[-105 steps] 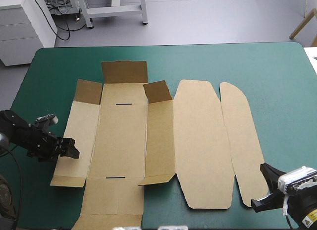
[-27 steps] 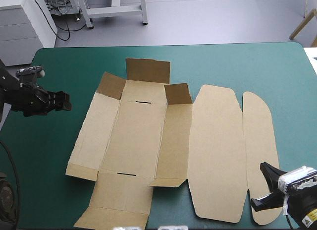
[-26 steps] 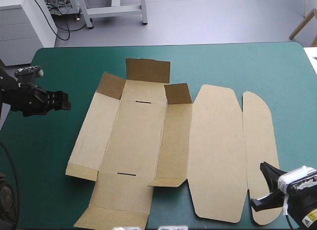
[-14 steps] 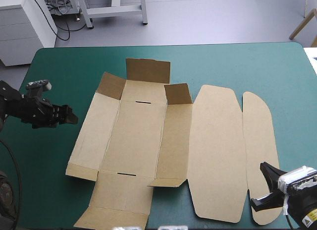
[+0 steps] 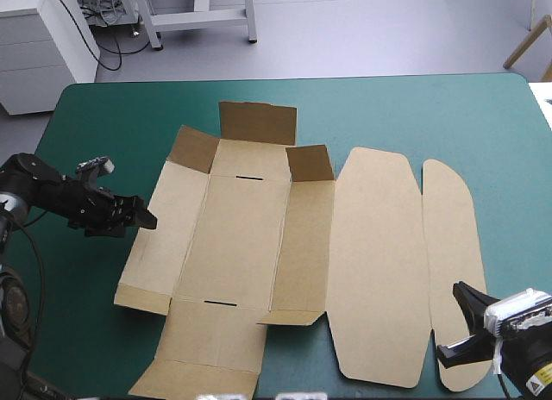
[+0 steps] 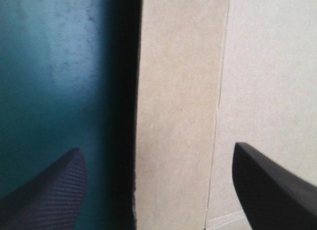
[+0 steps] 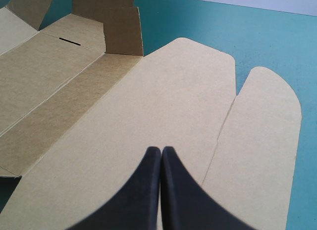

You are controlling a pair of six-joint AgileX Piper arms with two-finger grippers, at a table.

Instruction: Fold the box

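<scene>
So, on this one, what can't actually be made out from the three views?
High view: the near flap of the box runs off the picture's bottom edge.
Right wrist view: the shut right pincer hides whether its tips touch the board.
Left wrist view: shadow hides whether the box edge inside the open left pincer lies flat.

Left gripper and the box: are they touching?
Cannot tell: in the left wrist view the open left gripper straddles the box edge; contact unclear.

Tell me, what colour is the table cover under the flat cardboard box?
The table cover is plain teal-green; the high view shows it best.
</scene>
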